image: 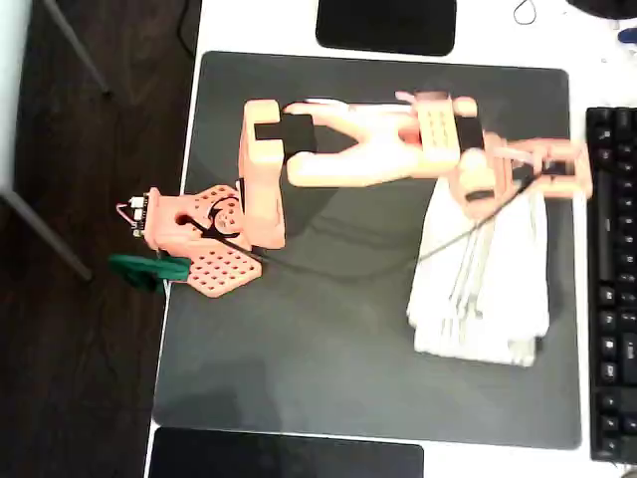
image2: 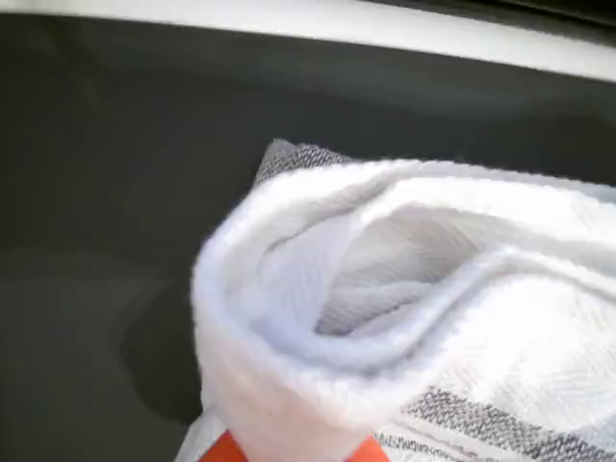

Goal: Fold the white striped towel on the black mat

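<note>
The white striped towel (image: 483,289) lies rumpled on the right part of the black mat (image: 299,349), with its grey stripes running lengthwise. My orange gripper (image: 550,177) is over the towel's top end. In the wrist view a thick fold of the towel (image2: 385,289) is bunched up and raised above the mat (image2: 96,192). The gripper (image2: 298,452) is shut on that fold, and only its orange fingertips (image2: 226,449) peek out below the cloth. Grey stripes show at the lower right of that view.
A black keyboard (image: 612,279) runs along the right edge, close to the towel. Glossy black pads sit beyond the mat at the top (image: 386,25) and bottom (image: 284,458). The arm's base (image: 209,234) and a green clamp (image: 149,269) stand at the mat's left edge.
</note>
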Robot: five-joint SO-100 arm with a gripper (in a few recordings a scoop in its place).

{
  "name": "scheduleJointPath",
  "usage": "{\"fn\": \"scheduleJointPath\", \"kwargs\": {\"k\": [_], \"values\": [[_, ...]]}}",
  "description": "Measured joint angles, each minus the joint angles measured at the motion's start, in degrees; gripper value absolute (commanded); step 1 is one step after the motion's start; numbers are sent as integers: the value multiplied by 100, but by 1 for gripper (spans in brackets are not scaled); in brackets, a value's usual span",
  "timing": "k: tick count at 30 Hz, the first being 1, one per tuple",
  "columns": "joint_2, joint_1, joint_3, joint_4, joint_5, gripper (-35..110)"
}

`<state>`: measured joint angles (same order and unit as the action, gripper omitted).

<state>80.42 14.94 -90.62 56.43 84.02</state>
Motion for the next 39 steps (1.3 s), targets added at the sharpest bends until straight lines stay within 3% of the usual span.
{"fn": "scheduleJointPath", "kwargs": {"k": [5,10,20,29,39], "values": [[-9,211,26,0,-88,11],[378,0,-255,-149,-62,10],[3226,-633,-3059,-501,-70,0],[5546,-870,-5616,-747,-44,0],[7400,-1046,-6917,-387,-26,0]]}}
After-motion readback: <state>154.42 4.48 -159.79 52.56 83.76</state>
